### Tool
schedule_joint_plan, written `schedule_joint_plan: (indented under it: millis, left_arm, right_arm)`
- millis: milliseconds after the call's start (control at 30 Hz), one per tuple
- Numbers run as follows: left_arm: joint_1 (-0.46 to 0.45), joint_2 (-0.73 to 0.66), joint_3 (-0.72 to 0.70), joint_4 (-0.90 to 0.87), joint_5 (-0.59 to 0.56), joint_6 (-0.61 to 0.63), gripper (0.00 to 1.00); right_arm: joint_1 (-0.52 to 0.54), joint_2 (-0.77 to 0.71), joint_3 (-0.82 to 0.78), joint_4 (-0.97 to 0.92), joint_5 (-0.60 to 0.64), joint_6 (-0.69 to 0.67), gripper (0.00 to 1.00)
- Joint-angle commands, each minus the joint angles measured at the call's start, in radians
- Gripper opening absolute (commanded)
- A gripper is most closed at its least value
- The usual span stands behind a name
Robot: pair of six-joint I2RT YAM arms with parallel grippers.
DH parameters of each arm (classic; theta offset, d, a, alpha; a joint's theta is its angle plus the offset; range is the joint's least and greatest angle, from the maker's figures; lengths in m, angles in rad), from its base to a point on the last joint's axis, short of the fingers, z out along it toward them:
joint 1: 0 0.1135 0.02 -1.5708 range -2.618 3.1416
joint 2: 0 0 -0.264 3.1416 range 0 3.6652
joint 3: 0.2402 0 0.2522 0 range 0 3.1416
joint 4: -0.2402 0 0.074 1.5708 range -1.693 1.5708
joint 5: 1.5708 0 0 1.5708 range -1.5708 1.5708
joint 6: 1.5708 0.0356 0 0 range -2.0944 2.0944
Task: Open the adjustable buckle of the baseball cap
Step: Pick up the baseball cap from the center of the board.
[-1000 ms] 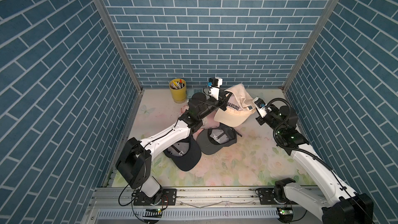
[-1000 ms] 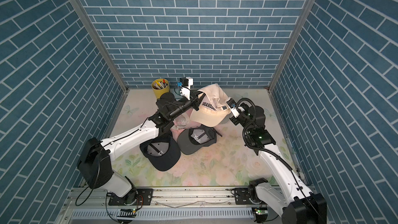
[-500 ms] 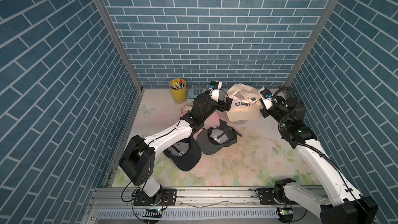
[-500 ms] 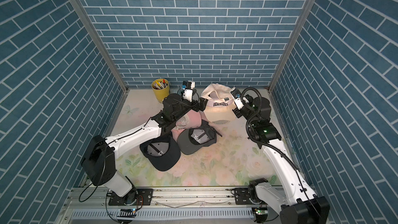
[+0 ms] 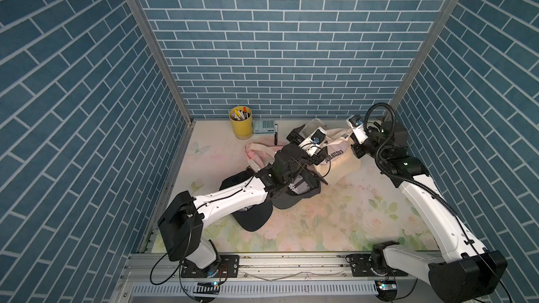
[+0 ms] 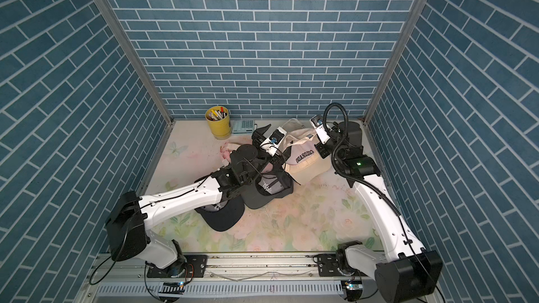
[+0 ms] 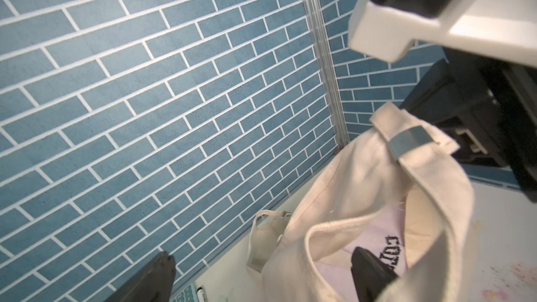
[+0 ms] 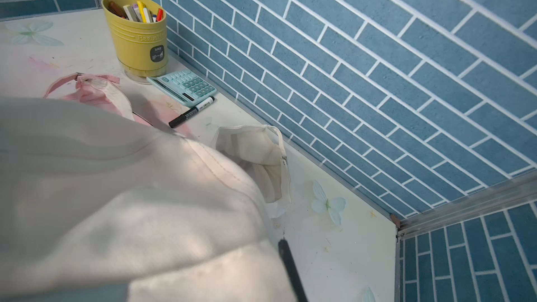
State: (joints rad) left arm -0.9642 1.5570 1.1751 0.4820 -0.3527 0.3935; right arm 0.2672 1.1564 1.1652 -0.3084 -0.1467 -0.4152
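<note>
The cream baseball cap (image 5: pixel 335 157) with dark lettering hangs low over the table at the back right. My right gripper (image 5: pixel 354 151) is shut on its rear edge. In the right wrist view the cap's cloth (image 8: pixel 122 199) fills the lower left, and only one thin black finger (image 8: pixel 290 271) shows. In the left wrist view the grey metal buckle (image 7: pixel 409 140) sits on the strap beside the right gripper. My left gripper (image 7: pixel 261 262) is open wide, with one finger (image 7: pixel 369 274) against the cap and the other finger (image 7: pixel 154 280) clear of it.
A second cream cap (image 8: pixel 261 155) lies by the back wall. A pink cap (image 5: pixel 256 153), a grey cap (image 5: pixel 294 192) and a black cap (image 5: pixel 253 214) lie under the left arm. A yellow pen cup (image 5: pixel 240 122), a calculator (image 5: pixel 264 127) and a marker (image 5: pixel 276 138) stand at the back.
My left gripper has opened and let go of the cream cap. The right arm still holds the cap and has moved only a little.
</note>
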Motion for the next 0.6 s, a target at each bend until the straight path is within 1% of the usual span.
schedule_joint_plan:
  millis: [0, 133, 267, 367, 567]
  left_arm:
    - [0.006, -0.025, -0.024, -0.03, -0.023, 0.051, 1.0]
    - [0.001, -0.038, -0.015, -0.033, 0.054, 0.049, 1.0]
    - [-0.03, 0.014, 0.077, -0.072, 0.068, 0.089, 1.0]
    - [-0.053, 0.048, 0.111, -0.082, 0.073, 0.122, 1.0]
    - [-0.057, 0.109, 0.175, -0.043, 0.135, 0.095, 1.0]
  right_arm:
    - [-0.003, 0.005, 0.054, -0.035, 0.052, 0.041, 0.0]
    - [-0.003, 0.024, 0.085, -0.074, 0.038, 0.07, 0.0]
    - [-0.002, 0.04, 0.096, -0.093, 0.052, 0.094, 0.0]
    - [-0.002, 0.036, 0.097, -0.094, 0.044, 0.104, 0.0]
    - [0.0, 0.036, 0.112, -0.112, 0.028, 0.134, 0.0]
